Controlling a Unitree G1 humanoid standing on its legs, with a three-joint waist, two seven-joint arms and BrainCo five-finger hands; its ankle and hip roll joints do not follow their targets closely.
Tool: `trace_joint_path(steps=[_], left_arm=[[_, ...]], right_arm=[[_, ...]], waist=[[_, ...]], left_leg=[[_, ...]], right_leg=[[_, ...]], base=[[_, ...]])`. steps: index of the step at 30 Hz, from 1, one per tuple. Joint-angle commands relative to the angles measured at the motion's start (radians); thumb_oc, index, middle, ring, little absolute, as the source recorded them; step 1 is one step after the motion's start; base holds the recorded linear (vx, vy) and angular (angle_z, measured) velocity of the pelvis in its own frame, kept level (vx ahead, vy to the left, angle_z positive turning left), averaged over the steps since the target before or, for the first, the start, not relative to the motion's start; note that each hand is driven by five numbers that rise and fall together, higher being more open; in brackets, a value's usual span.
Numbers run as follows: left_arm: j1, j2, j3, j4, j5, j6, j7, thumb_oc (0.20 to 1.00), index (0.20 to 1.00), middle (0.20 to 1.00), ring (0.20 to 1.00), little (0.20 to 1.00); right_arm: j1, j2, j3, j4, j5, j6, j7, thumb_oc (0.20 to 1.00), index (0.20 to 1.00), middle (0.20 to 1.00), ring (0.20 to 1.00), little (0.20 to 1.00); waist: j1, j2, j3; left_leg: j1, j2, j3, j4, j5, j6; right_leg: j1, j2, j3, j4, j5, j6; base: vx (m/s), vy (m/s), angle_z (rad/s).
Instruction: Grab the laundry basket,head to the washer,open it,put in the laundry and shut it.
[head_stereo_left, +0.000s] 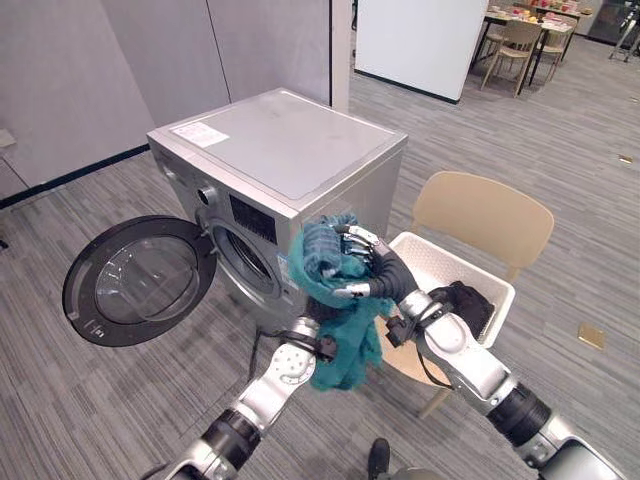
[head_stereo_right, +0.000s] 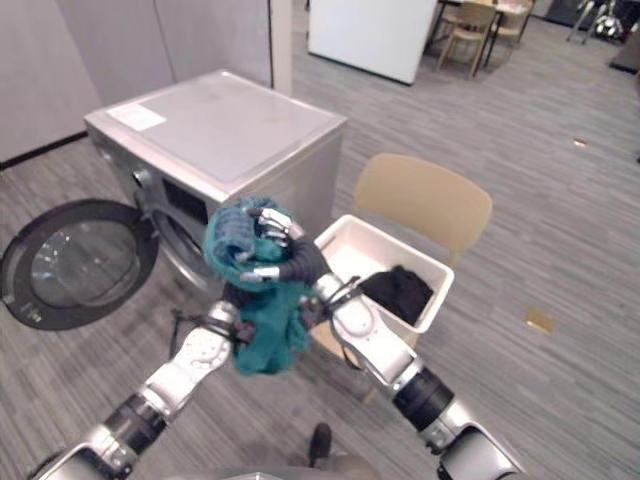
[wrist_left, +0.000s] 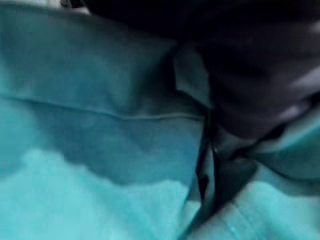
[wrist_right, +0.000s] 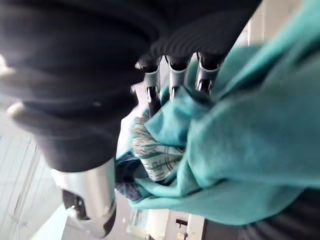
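Laundry was what we held: a bundle of teal cloth (head_stereo_left: 340, 300) hung in front of the washer (head_stereo_left: 275, 170), raised above the floor between the machine and the basket. Our right hand (head_stereo_left: 362, 262) was opening at the top of the bundle, its fingers (wrist_right: 171, 80) spread over the folds, and a patterned piece showed among the teal in the right wrist view. Our left hand (head_stereo_left: 303, 335) sat at the lower part of the same cloth, with its fingers buried in the fabric, so we could not tell how they stood. The washer door (head_stereo_left: 140, 280) stood swung wide to the left, leaving the drum opening (head_stereo_left: 250, 262) uncovered just beside the cloth. The white laundry basket (head_stereo_left: 495, 290) rested on a tan chair (head_stereo_left: 485, 215) to the right, with a dark garment (head_stereo_left: 465, 305) lying in it.
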Motion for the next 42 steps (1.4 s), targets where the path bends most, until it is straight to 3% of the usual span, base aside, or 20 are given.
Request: trace_joint_path(steps=[1,6,9,12,18,24,25,32,36,39,42], left_arm=[[-0.035,0.055,0.028,-0.027,-0.002,-0.048,0.018,0.2,0.2,0.2,0.2,0.2],[0.135,0.114,0.197,0.0,-0.005,-0.051,-0.022,0.2,0.2,0.2,0.2,0.2],[0.226,0.132,0.286,0.079,0.002,-0.048,-0.058,0.2,0.2,0.2,0.2,0.2],[0.266,0.13,0.314,0.147,0.01,-0.044,-0.081,0.2,0.2,0.2,0.2,0.2],[0.321,0.083,0.364,0.407,0.023,0.0,-0.115,0.2,0.2,0.2,0.2,0.2],[0.309,0.037,0.355,0.504,0.015,0.01,-0.112,0.2,0.2,0.2,0.2,0.2],[0.218,-0.027,0.262,0.531,-0.077,0.04,-0.119,0.2,0.2,0.2,0.2,0.2],[0.223,-0.032,0.256,0.535,-0.064,0.041,-0.118,0.2,0.2,0.2,0.2,0.2],[0.194,-0.035,0.25,0.528,-0.084,0.038,-0.096,0.2,0.2,0.2,0.2,0.2],[0.179,-0.041,0.249,0.512,-0.096,0.042,-0.089,0.2,0.2,0.2,0.2,0.2],[0.163,-0.051,0.251,0.53,-0.082,0.048,-0.082,0.2,0.2,0.2,0.2,0.2]], right_arm=[[0.0,0.002,-0.098,-0.066,-0.086,-0.053,-0.005,1.0,1.0,1.0,1.0,1.0],[0.19,-0.109,-0.239,-0.085,-0.14,-0.061,0.027,1.0,1.0,1.0,1.0,1.0],[0.344,-0.15,-0.331,0.028,-0.183,-0.051,0.051,1.0,1.0,1.0,1.0,1.0],[0.423,-0.146,-0.366,0.142,-0.202,-0.04,0.061,1.0,1.0,1.0,1.0,1.0],[0.516,-0.054,-0.401,0.573,-0.17,0.014,0.08,1.0,1.0,1.0,1.0,1.0],[0.48,-0.003,-0.373,0.723,-0.144,0.025,0.075,1.0,1.0,1.0,1.0,1.0],[0.379,0.053,-0.425,0.946,-0.112,0.068,-0.032,1.0,1.0,1.0,1.0,1.0],[0.397,0.033,-0.402,0.886,-0.16,0.065,-0.033,1.0,1.0,1.0,1.0,1.0],[0.381,0.021,-0.364,0.83,-0.175,0.062,-0.035,1.0,1.0,1.0,1.0,1.0],[0.384,0.021,-0.365,0.822,-0.173,0.067,-0.041,1.0,1.0,1.0,1.0,1.0],[0.384,0.031,-0.363,0.836,-0.187,0.077,-0.042,1.0,1.0,1.0,1.0,1.0]], waist=[[0.026,-0.029,-0.011],[0.024,-0.025,-0.014],[0.02,-0.02,-0.007],[0.016,-0.017,-0.008],[0.006,-0.006,0.005],[0.008,0.002,0.013],[0.005,0.009,0.047],[0.007,0.01,0.047],[0.029,-0.004,0.092],[0.018,-0.005,0.104],[-0.015,0.005,0.105]], left_leg=[[-0.06,-0.002,-0.034,-0.048,0.024,0.006],[-0.063,-0.004,-0.042,-0.048,0.028,0.004],[-0.063,-0.005,-0.05,-0.048,0.028,0.002],[-0.069,-0.006,-0.056,-0.048,0.033,0.001],[-0.07,-0.011,-0.064,-0.048,0.032,0.001],[-0.073,-0.017,-0.065,-0.048,0.033,0.005],[-0.123,0.066,0.007,0.117,0.006,-0.01],[-0.127,0.081,-0.02,0.123,0.019,-0.028],[-0.209,0.099,-0.065,0.192,0.026,-0.05],[-0.237,0.142,-0.003,0.217,0.019,-0.067],[-0.203,0.221,0.195,0.166,0.067,-0.076]], right_leg=[[0.133,-0.065,0.006,0.035,-0.21,0.119],[0.14,-0.069,-0.006,0.032,-0.209,0.122],[0.145,-0.071,-0.016,0.035,-0.213,0.124],[0.142,-0.072,-0.022,0.035,-0.213,0.123],[0.14,-0.073,-0.022,0.045,-0.221,0.123],[0.133,-0.074,-0.015,0.047,-0.221,0.12],[0.12,-0.098,0.056,0.02,-0.197,0.136],[0.149,-0.078,0.03,-0.008,-0.209,0.118],[0.156,-0.073,-0.026,-0.024,-0.222,0.098],[0.169,-0.08,-0.084,-0.042,-0.24,0.096],[0.175,-0.111,-0.185,-0.045,-0.224,0.104]], base=[[0.01,0.005,0.07],[0.01,0.007,0.06],[0.0,0.012,0.15],[0.0,0.01,0.05],[0.0,0.009,0.05],[0.0,0.003,-0.02],[0.0,0.0,0.0],[0.01,-0.04,0.05],[-0.07,-0.054,0.31],[-0.03,0.016,0.8],[0.05,0.209,1.29]])
